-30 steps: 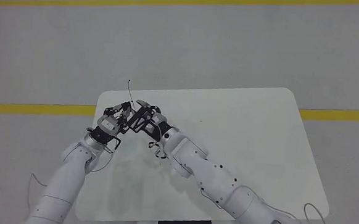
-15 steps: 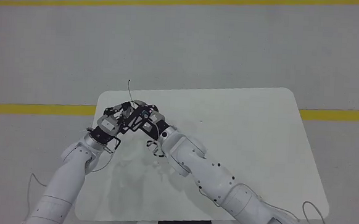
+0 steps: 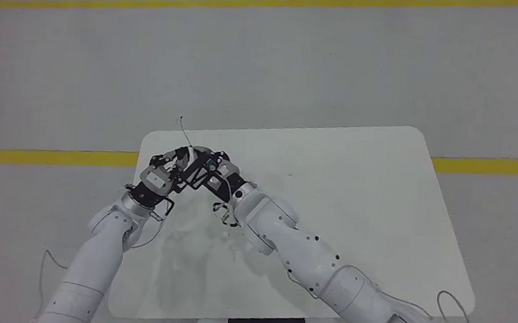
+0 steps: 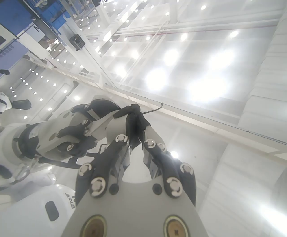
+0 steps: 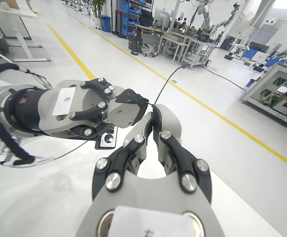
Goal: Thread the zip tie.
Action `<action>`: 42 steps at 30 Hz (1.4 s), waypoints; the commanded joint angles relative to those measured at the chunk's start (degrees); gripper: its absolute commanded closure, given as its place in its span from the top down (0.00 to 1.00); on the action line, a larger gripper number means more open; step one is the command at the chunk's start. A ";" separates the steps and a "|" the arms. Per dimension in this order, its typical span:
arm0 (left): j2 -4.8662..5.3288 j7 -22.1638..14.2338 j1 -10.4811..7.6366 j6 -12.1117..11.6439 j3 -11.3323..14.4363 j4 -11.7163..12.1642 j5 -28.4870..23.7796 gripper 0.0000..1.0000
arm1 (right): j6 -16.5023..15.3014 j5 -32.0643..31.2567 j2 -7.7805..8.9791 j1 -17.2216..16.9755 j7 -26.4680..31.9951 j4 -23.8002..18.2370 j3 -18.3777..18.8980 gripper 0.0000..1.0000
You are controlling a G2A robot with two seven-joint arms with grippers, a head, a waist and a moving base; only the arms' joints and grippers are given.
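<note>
I count one zip tie (image 5: 166,82), one table (image 3: 355,194) and two grippers: one left gripper (image 5: 142,102) and one right gripper (image 5: 153,110).

A thin black zip tie (image 5: 166,84) held up in the air.
It sticks up almost straight from where the left hand (image 5: 141,103) and right hand (image 5: 153,116) meet, a tiny bent tip on top.
</note>
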 commanded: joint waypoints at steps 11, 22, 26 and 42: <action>0.00 0.00 0.00 0.00 0.00 0.00 0.00 0.00 | 0.66 0.00 1.51 -1.40 0.75 -1.71 1.50 0.00; 0.00 0.00 0.00 0.00 0.00 0.00 0.00 0.00 | 0.85 0.00 2.71 -2.37 1.32 -3.20 2.17 0.00; 0.00 0.00 0.00 0.00 0.00 0.00 0.00 0.00 | 0.86 0.00 3.02 -2.58 1.52 -3.60 2.30 0.00; 0.00 0.00 0.00 0.00 0.00 0.00 0.00 0.00 | 0.82 0.00 3.65 -3.55 2.81 -4.45 2.57 0.00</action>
